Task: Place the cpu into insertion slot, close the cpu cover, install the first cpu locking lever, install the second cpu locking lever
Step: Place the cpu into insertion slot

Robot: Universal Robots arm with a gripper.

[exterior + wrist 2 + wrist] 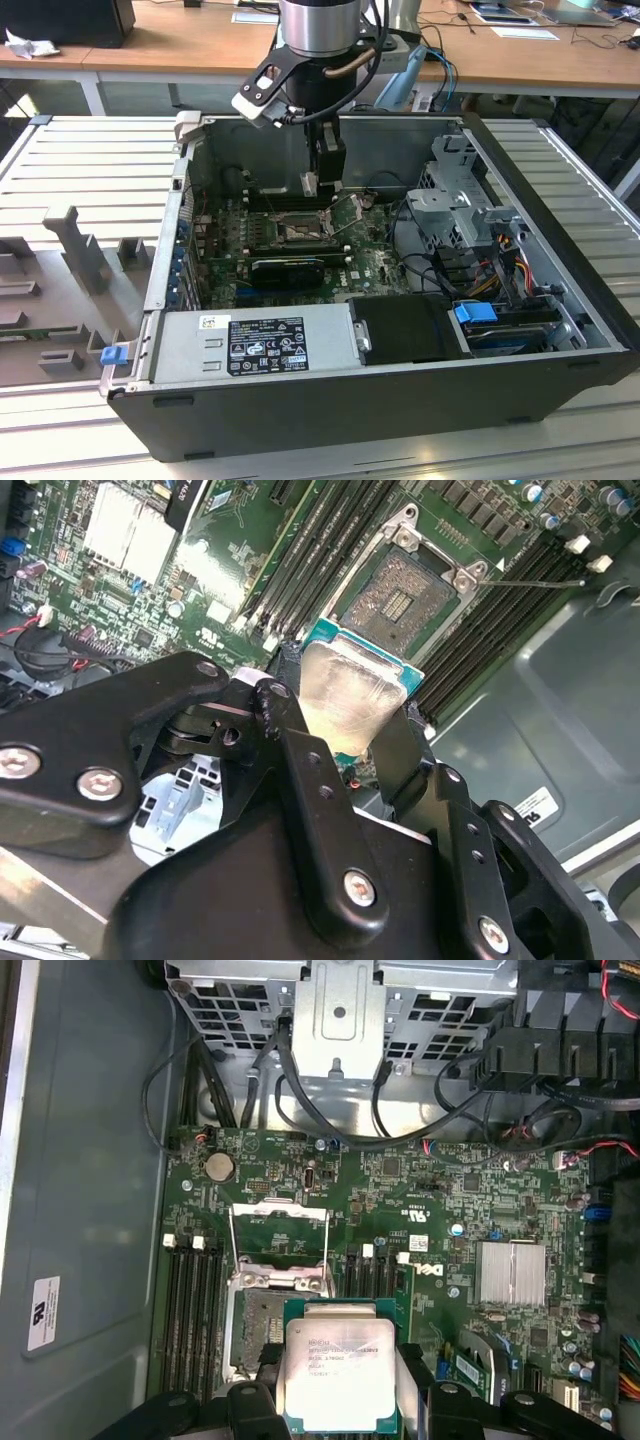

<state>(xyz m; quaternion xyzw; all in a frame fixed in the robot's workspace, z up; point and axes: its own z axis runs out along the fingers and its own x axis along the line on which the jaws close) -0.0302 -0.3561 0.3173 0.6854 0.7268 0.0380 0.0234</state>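
Silvery-beige flat square cpu (335, 1368), judged light, stiff and fragile, was pinched by opposite edges in the black gripper (350, 730).

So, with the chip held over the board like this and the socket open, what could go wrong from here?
1. The cpu, pinched by its edges in the claw, hangs above the motherboard and looks offset from the insertion slot; lowered like that, it could land on the rim or contacts.
2. The cpu cover stands open beside the slot; the claw might knock it on the way down.
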